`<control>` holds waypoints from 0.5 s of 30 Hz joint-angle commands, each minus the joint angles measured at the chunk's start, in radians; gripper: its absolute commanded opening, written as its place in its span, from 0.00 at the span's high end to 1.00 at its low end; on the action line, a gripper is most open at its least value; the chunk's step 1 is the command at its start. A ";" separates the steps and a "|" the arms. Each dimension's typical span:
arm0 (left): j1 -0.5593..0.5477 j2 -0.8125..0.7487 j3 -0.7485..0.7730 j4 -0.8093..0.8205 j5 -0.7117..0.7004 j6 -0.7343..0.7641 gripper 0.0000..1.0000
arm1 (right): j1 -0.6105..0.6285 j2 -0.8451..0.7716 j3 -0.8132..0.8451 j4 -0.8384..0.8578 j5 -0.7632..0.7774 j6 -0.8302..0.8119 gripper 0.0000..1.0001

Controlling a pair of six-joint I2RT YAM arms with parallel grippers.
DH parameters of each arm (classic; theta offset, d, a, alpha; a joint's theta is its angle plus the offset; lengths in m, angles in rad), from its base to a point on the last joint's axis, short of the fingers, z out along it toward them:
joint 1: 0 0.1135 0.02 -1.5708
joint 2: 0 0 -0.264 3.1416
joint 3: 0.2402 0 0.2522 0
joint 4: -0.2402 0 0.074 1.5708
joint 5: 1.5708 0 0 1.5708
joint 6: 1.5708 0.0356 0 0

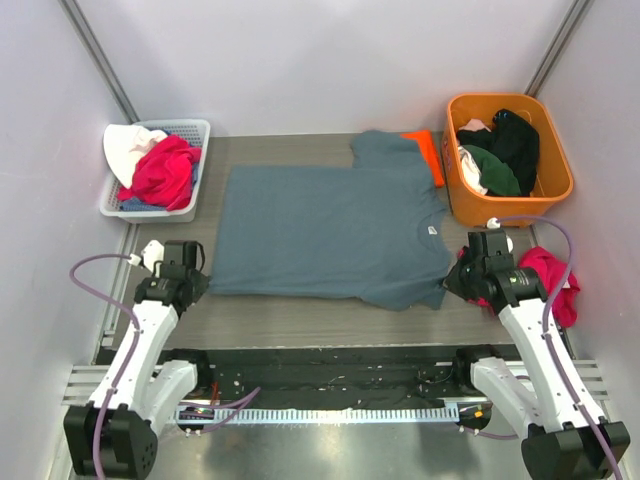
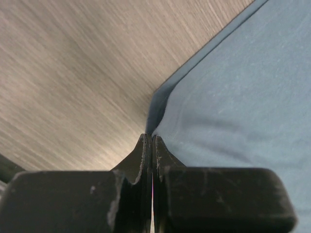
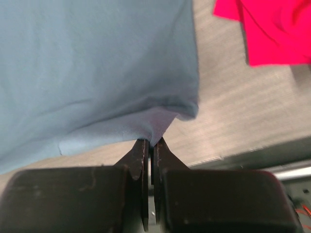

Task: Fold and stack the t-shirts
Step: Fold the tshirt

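Top external view: blue shirt [image 1: 330,230] lies flat on the counter [image 1: 300,318], with the left gripper [image 1: 200,283] and right gripper [image 1: 455,283] each pinched shut on a near corner. Lifting both together should keep the fold square. The orange shirt [image 1: 425,150] is mostly buried, and how deep each gripper bites is unclear.

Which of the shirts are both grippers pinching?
The slate blue-grey t-shirt, spread flat: left gripper and right gripper are shut on its near corners. The orange t-shirt lies ungripped.
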 commanded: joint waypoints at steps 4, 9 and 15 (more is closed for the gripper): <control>0.004 0.152 0.119 0.219 -0.028 0.058 1.00 | 0.000 0.095 0.017 0.242 0.000 0.029 0.99; 0.004 0.295 0.190 0.332 -0.011 0.081 1.00 | 0.000 0.189 0.037 0.374 -0.013 0.016 0.99; 0.004 0.456 0.274 0.409 0.008 0.115 1.00 | -0.003 0.355 0.112 0.466 -0.009 -0.014 0.99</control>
